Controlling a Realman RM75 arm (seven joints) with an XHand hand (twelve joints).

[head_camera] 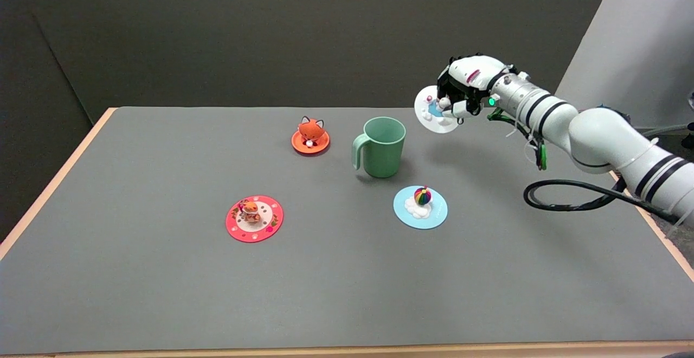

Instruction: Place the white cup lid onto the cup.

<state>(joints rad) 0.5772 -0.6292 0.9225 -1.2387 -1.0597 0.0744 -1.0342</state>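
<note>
Head view: the right hand (465,88) holds the white cup lid (434,111) in the air, fingers closed on its knob, the disc tilted toward the camera. The lid is at 2 o'clock from the green cup (382,147), apart from it. The cup stands upright on the grey table (162,293), handle at 9 o'clock. A blue lid (420,206) lies at 5 o'clock from the cup, an orange fox lid (310,135) at 9 o'clock.

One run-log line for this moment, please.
robot hand: holds white lid | lid: airborne, tilted, right of green cup | cup: upright, uncovered
</note>
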